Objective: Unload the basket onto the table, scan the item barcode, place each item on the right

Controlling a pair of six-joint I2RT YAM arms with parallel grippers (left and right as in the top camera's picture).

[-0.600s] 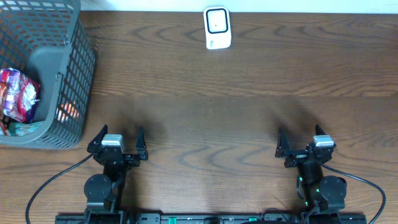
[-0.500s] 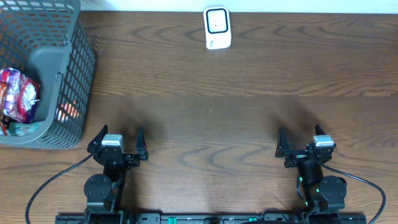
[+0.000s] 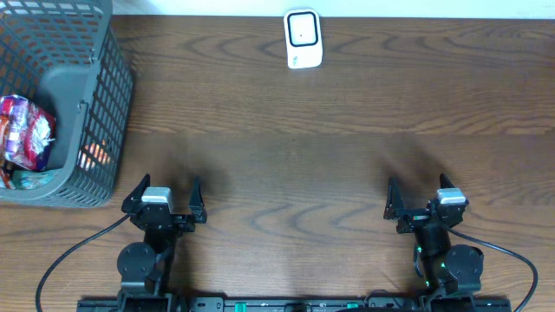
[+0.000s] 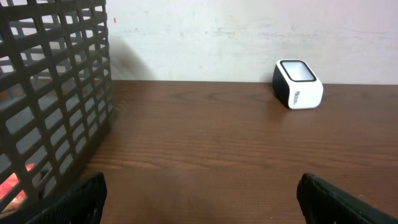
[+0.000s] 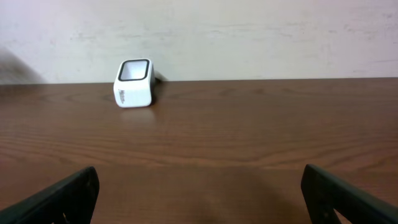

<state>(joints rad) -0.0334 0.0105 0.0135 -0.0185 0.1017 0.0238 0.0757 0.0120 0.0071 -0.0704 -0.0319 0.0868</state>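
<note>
Holding the left claw (image 3: 169, 184) and right claw (image 3: 418, 185) spread wide, gripping nothing, well above the near edge of the surface (image 3: 347, 156). Finding the likely item, a red packet (image 3: 26, 130), lying inside the grey basket (image 3: 117, 95) at far left, well apart from the white scanner (image 3: 303, 39). Risking a finger snagging the basket's grid wall and tipping it, the crinkly packet slipping, or its barcode facing away from the scanner.

Brightness: even, moderate, diffuse from above (highlights all gentle).
Shadows: two soft dark smudges across the middle of the table (image 3: 347, 113); grey shade on the wall (image 4: 205, 37) beside the basket (image 4: 56, 93).
Glare: dull sheen along the wood grain only.
Focus: wrist views slightly soft, scanner (image 5: 133, 84) lettering unreadable.
</note>
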